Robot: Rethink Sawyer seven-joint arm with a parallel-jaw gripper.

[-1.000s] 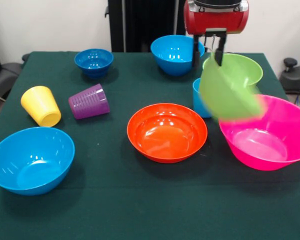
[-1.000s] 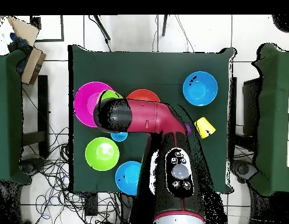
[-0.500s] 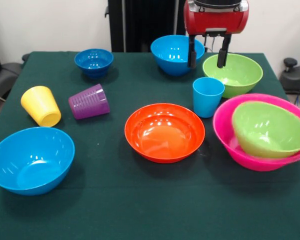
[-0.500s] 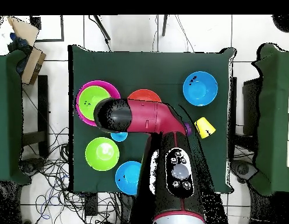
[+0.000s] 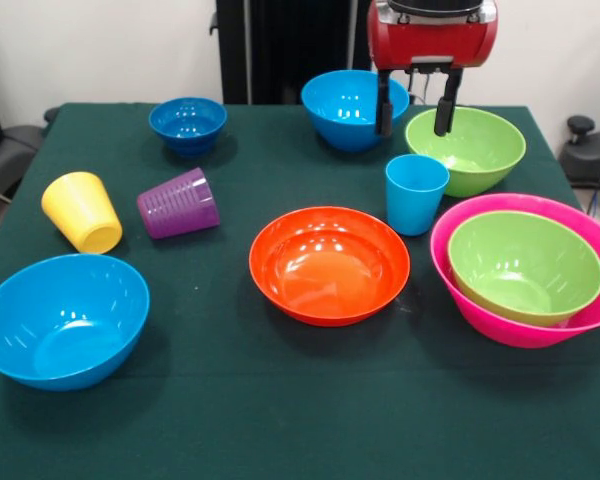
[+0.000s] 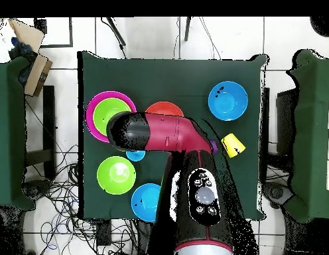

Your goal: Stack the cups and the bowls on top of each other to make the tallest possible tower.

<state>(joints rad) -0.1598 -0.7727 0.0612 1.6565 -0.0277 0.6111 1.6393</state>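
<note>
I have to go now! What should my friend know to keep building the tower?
Gripper: open, empty, raised above the table near the pink bowl.
Done: one lime green bowl sits nested in the pink bowl.
Left: orange bowl, second lime green bowl, two light blue bowls, dark blue bowl, upright light blue cup, and the yellow cup and purple cup, both on their sides.

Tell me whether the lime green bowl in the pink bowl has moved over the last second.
Yes. The lime green bowl dropped from the gripper into the pink bowl, then settled level.
</note>
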